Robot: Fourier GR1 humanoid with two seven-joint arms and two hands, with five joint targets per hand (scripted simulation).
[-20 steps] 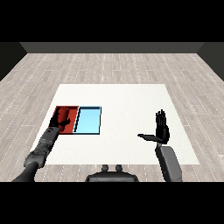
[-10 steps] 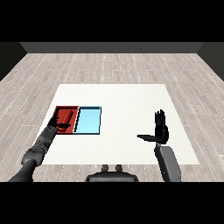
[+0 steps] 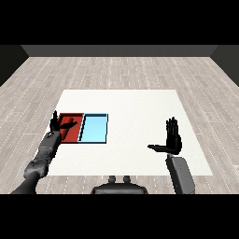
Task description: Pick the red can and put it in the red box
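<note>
Left hand [image 3: 59,124] over left edge of red tray [image 3: 74,132], fingers spread, right hand [image 3: 172,140] well right of tray, fingers straight, together, thumb out

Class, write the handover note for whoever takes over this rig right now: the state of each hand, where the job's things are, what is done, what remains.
Left hand: open, fingers spread, at the near left edge of the red tray, holding nothing.
Right hand: open, fingers upright, thumb out, raised over the table's right side, holding nothing.
Red tray lies against the left side of the light blue tray.
Red can: I cannot make it out; it may lie in the red tray behind the left hand.
Done: cannot confirm placement.
Left: check the red tray for the can, then draw the left hand back.
</note>
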